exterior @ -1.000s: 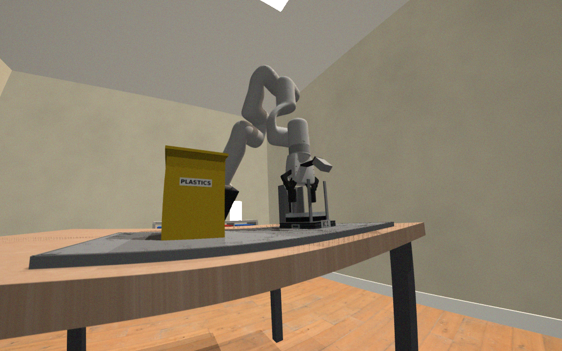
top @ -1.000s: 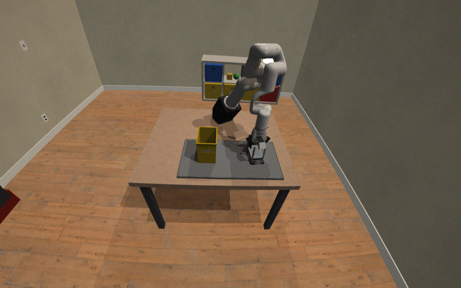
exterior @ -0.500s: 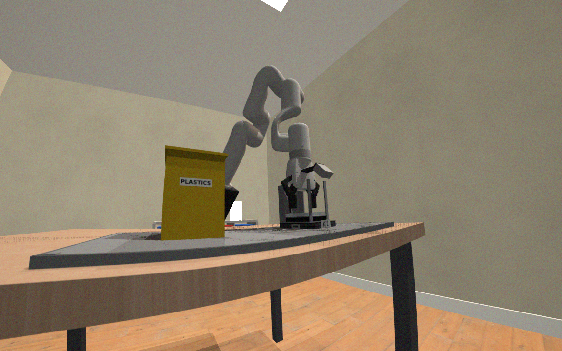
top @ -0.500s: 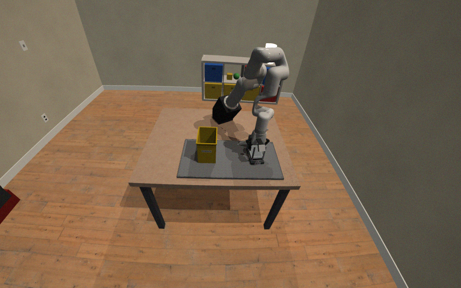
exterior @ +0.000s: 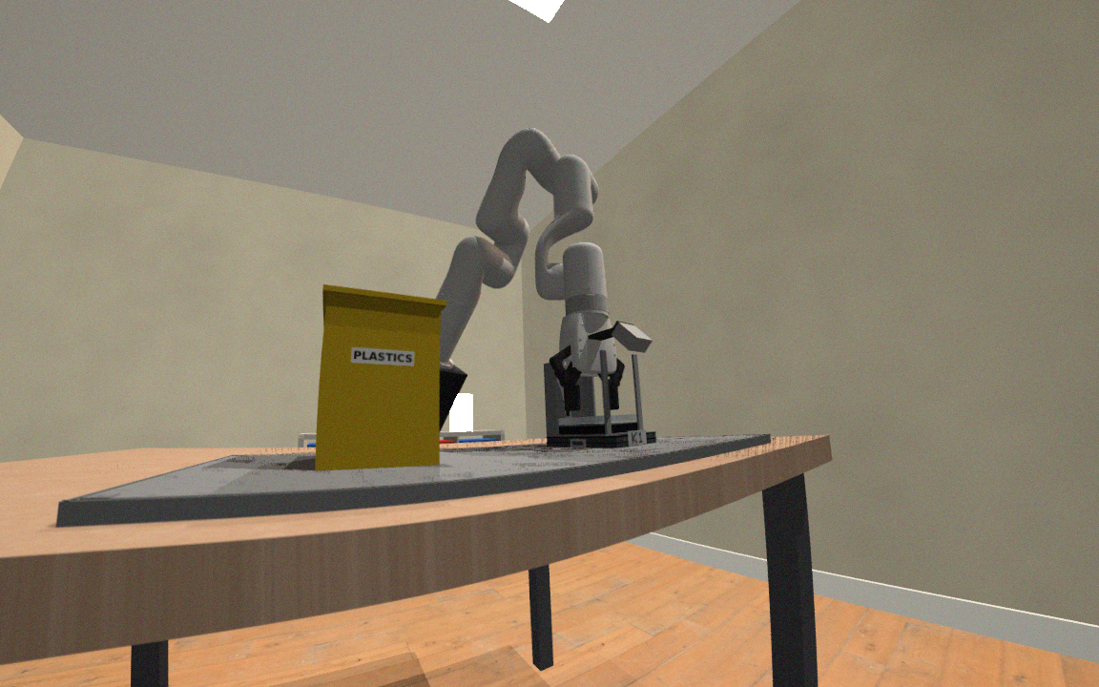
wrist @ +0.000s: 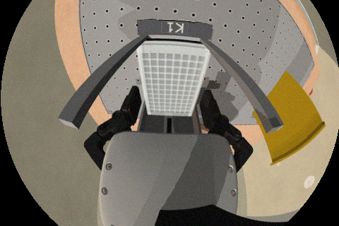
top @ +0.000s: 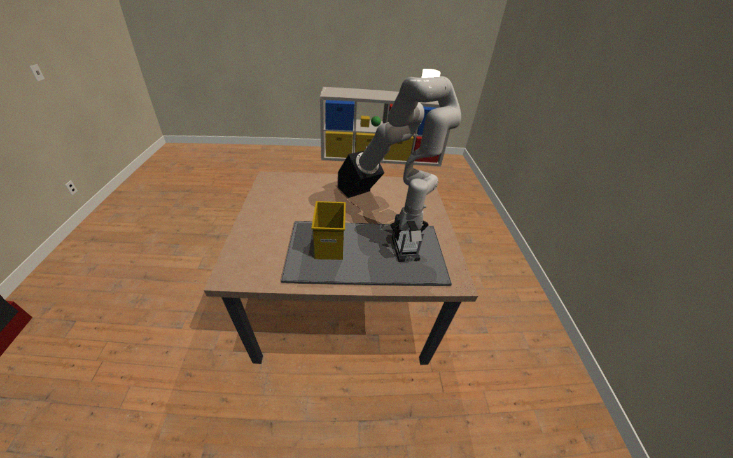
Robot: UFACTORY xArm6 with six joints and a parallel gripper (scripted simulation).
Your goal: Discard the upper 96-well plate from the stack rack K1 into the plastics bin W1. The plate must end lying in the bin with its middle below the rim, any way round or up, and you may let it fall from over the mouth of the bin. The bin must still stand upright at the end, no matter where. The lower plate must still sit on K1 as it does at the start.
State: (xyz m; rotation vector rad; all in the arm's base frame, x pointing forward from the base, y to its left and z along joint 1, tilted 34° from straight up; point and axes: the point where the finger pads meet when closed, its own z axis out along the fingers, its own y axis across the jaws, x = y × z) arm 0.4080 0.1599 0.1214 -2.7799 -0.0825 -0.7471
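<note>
Wrist view: tool (wrist: pixel 171 110) spread wide, straddling the upper plate (wrist: pixel 172 78) on K1 (wrist: pixel 174 27).

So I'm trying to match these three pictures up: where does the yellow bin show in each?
Top: yellow bin left of centre, on the grey mat.
Exterior: left of centre, front labelled PLASTICS.
Wrist: right edge, only partly in view.
Shared landmark: the rack marked K1, under the open gripper.

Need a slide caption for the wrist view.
Open gripper above the upper plate on rack K1, bin to one side.
</note>
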